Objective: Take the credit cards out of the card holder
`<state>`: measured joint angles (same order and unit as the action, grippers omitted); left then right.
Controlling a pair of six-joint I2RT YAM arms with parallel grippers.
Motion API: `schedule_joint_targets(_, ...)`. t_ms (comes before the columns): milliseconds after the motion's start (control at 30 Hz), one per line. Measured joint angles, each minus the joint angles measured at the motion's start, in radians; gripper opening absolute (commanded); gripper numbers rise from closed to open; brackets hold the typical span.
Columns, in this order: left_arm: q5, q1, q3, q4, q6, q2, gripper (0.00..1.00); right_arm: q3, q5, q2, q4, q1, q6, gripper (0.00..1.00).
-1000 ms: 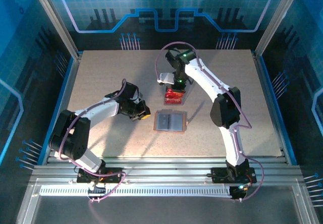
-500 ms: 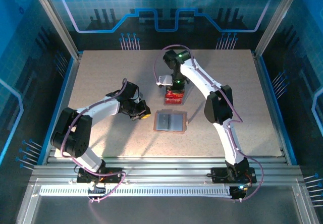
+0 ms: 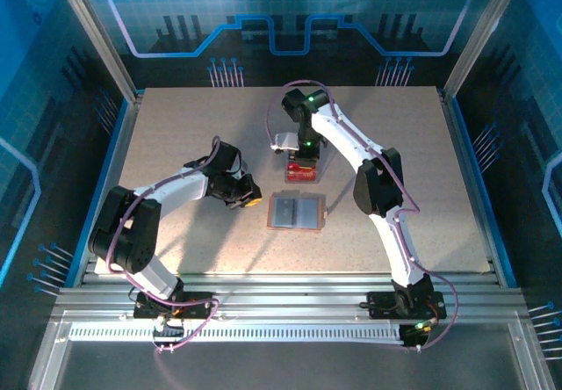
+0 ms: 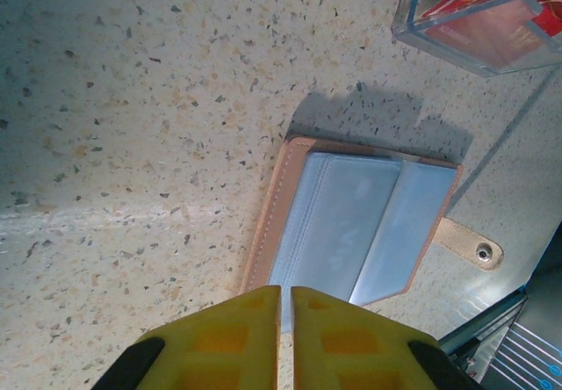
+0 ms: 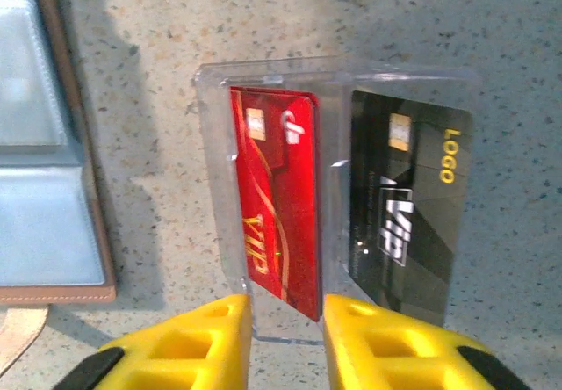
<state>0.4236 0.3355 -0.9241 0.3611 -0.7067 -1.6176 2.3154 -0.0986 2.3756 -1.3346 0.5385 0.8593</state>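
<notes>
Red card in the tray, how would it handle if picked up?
The red card looks thin and flat, so probably light and fairly stiff. Its glossy face may be slippery. The tray wall beside it could hamper a grip on its edge.

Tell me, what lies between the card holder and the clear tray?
Bare speckled tabletop separates the card holder and clear tray, seen in the left wrist view.

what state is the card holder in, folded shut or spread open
Spread open: the card holder lies flat on the table, both grey inner pockets facing up, its closing tab loose at one side.
</notes>
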Motion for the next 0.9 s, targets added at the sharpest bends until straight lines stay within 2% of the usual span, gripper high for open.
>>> schedule_joint_targets(167, 0.006, 0.0, 0.0, -0.001, 0.0, -0.011, 0.13, -0.121, -0.003, -0.084, 0.088, 0.001, -0.043, 0.33)
schedule_joint_targets(367, 0.027, 0.0, 0.0, -0.007, 0.0, -0.039, 0.13, -0.307, 0.005, -0.256, 0.195, 0.015, -0.132, 0.33)
schedule_joint_targets(533, 0.046, 0.0, -0.003, -0.008, 0.003, -0.073, 0.16, -0.498, 0.031, -0.377, 0.284, 0.038, -0.232, 0.33)
schedule_joint_targets(900, 0.089, 0.049, -0.005, -0.056, 0.0, -0.144, 0.14, -0.855, 0.125, -0.56, 0.423, 0.051, -0.472, 0.33)
